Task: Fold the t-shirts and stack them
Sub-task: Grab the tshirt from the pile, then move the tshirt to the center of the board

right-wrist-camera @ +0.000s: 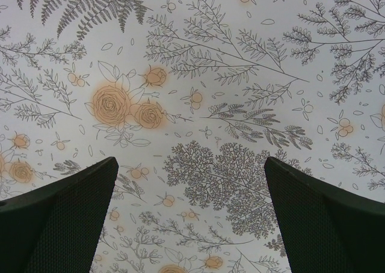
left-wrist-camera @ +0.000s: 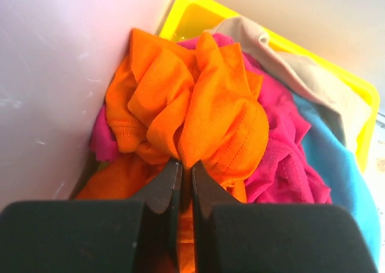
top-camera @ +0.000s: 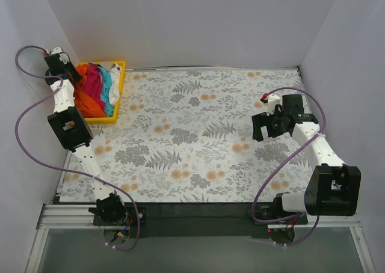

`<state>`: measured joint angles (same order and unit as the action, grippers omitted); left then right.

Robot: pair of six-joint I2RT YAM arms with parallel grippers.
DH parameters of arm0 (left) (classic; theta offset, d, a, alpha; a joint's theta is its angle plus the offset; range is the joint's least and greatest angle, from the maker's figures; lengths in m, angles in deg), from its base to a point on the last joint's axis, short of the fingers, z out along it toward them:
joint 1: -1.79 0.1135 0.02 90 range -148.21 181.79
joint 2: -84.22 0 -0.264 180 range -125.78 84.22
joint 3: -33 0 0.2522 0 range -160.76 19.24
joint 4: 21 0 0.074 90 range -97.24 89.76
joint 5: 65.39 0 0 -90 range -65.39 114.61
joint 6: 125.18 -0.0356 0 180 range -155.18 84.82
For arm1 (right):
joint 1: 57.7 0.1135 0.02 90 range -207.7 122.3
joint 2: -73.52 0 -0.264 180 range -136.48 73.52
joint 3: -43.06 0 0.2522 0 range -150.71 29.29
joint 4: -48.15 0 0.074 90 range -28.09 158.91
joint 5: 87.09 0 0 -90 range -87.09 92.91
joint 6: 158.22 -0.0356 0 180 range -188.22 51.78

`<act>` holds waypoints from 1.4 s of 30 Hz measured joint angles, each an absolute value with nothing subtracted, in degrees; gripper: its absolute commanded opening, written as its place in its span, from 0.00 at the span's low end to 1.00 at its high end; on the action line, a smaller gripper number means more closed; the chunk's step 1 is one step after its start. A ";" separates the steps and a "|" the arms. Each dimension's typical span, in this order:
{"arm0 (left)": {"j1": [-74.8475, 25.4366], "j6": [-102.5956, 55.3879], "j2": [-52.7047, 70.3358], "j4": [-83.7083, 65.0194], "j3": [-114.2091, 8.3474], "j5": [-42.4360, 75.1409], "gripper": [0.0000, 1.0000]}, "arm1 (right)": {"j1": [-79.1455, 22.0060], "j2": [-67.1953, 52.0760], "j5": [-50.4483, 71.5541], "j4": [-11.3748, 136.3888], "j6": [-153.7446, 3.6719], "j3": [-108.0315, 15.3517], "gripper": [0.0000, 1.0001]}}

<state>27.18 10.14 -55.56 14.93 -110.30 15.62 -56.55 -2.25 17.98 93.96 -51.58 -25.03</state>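
Observation:
Several crumpled t-shirts lie in a yellow tray (top-camera: pixel 120 65) at the far left corner. The orange t-shirt (left-wrist-camera: pixel 198 110) is bunched on top, also seen from above (top-camera: pixel 84 101). A magenta t-shirt (left-wrist-camera: pixel 289 159), a teal t-shirt (left-wrist-camera: pixel 337 165) and a white t-shirt (left-wrist-camera: pixel 289 62) lie beside it. My left gripper (left-wrist-camera: pixel 186 165) is shut on a fold of the orange t-shirt, over the tray (top-camera: pixel 66 65). My right gripper (right-wrist-camera: pixel 190 165) is open and empty above the floral cloth, at the right of the table (top-camera: pixel 264 125).
The table is covered by a floral-patterned cloth (top-camera: pixel 198 134). White walls close in on the left, back and right. The yellow tray's rim (left-wrist-camera: pixel 361 92) sits tight against the left wall. A dark strip runs along the near edge by the arm bases.

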 measured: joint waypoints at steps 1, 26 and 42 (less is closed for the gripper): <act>27.18 10.11 -55.50 14.98 -110.47 15.88 0.00 | -56.55 -2.25 17.98 93.96 -51.58 -25.03 0.98; 28.65 11.99 -30.30 -9.24 -117.05 20.78 0.00 | -56.55 0.29 18.00 93.96 -51.69 -25.03 0.98; 19.79 20.39 -7.61 -3.19 -96.18 -8.07 0.00 | -56.55 1.49 17.61 95.65 -51.75 -28.94 0.98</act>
